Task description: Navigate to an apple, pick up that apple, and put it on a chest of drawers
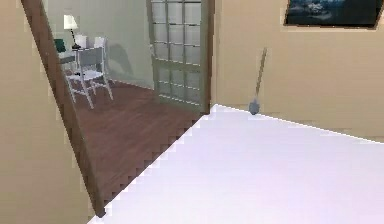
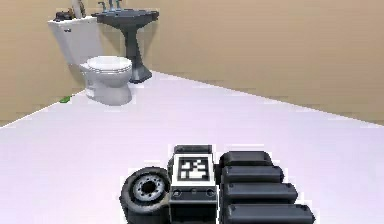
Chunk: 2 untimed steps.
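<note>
In the arm side view a small green blob (image 2: 63,97) lies on the white floor by the wall, just left of a white toilet (image 2: 106,72). The arm's dark stacked segments (image 2: 256,186) sit at the bottom edge, with a white marked square (image 2: 192,168) beside them. Left of that square is a round dark wheel (image 2: 148,191). I cannot make out the gripper's fingers, so I cannot tell whether it holds anything.
A dark pedestal sink (image 2: 131,28) stands behind the toilet against the tan wall. In the forward view a doorway (image 1: 120,100) with a glass-paned door (image 1: 178,50) leads to a wood-floored room with a white chair (image 1: 90,70), a desk and a lamp (image 1: 70,24). A long-handled tool (image 1: 258,85) leans on the wall under a picture (image 1: 333,12).
</note>
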Motion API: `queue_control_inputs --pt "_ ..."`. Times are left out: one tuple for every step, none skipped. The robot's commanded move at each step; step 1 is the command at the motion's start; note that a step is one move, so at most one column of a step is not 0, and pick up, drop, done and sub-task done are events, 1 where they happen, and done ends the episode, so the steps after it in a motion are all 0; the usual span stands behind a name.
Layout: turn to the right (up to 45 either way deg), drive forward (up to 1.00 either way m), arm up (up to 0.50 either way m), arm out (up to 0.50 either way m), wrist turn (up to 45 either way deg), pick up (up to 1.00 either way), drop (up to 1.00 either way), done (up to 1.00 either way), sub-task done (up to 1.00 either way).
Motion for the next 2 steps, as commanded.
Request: queue_control_inputs --pt "-3.0 0.0 0.0 0.0 0.0 0.0 0.0 0.0 0.0" --pt "0.0 1.0 0.0 0.0 0.0 0.0 0.0 0.0 0.0"
